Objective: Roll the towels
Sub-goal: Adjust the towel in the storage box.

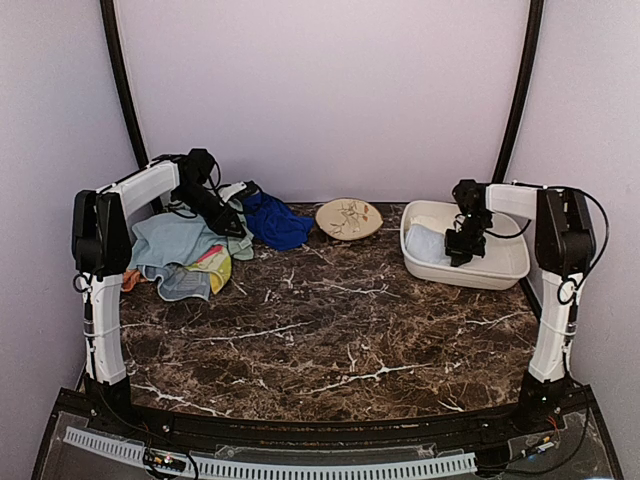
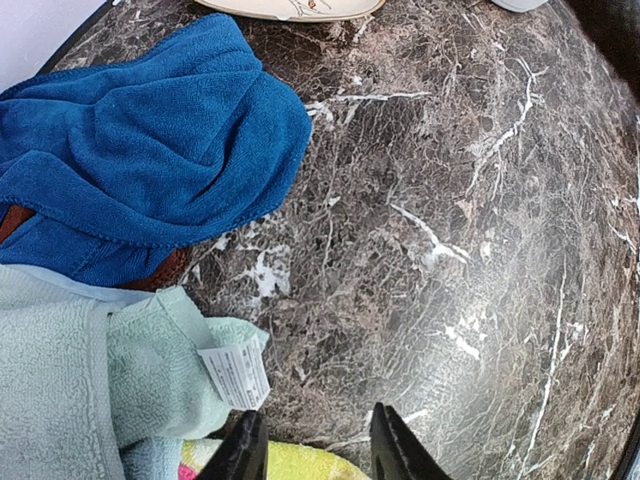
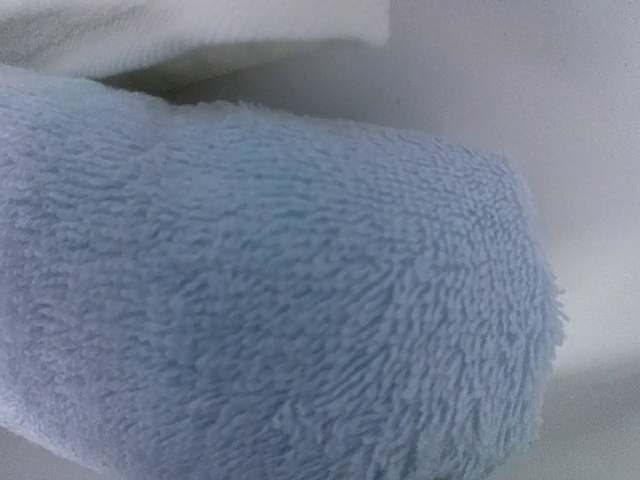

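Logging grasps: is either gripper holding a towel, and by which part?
Left gripper: nothing, jaws apart. Right gripper: shut, down in the tub at the light blue towel; whether it pinches it cannot be told.

Left claw [image 2: 316, 455] ajar; right claw [image 1: 461, 252] fully closed.

Place: a lab-style robot test booth, not a lived-in room
Walls: plain pale lilac panels [image 1: 330, 100], bare, closing in on three sides
Frame: black curved poles [image 1: 120, 90] rising at the back corners
Bench: dark marble-pattern table [image 1: 330, 330], with a white left arm [image 1: 105, 320] and right arm [image 1: 552, 335] bolted at its near edge
Props: towels [image 1: 185, 250], a plate [image 1: 348, 218] and a white tub [image 1: 500, 272] set along the far side
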Robot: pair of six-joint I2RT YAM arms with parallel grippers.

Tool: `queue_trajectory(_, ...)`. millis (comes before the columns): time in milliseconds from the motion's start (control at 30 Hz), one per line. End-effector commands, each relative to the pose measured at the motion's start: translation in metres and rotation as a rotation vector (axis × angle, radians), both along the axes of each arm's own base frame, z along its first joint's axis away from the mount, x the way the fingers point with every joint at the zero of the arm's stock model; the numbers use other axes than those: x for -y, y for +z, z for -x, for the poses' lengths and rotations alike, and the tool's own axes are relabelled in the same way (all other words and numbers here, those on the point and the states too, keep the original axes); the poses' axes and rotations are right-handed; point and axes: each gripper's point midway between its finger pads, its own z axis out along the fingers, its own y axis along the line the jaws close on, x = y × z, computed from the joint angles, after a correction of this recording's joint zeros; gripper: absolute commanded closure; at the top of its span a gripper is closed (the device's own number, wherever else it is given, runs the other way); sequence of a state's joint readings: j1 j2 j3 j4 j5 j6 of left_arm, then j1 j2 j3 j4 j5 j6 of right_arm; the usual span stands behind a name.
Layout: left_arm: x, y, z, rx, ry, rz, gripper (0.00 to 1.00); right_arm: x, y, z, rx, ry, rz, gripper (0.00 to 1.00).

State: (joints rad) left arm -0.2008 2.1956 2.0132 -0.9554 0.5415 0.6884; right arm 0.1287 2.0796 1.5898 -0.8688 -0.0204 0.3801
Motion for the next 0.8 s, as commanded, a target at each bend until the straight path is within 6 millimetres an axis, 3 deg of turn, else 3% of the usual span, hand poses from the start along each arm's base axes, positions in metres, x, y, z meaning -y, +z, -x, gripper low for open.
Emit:
queue_trajectory(0,-0.001,0.002,0.005,-0.006,-0.011,-0.011,0.64,0.004,0.001,-0.015,0.008,0.029,0.021,1.0)
queue_trajectory(267,-0.001,0.002,0.003,0.003,-0.009,-0.012,0.63,-0.007,-0.011,-0.033,0.057,-0.008,-0.043,1.0)
queue_trajectory(533,-0.001,0.0,0.004,-0.001,-0.01,-0.017,0.63,-0.004,0.005,-0.065,0.206,-0.067,-0.034,1.0)
queue_trajectory(767,-0.004,0.0,0.007,-0.014,-0.009,-0.028,0.64,0.009,0.005,-0.081,0.26,-0.08,0.056,1.0)
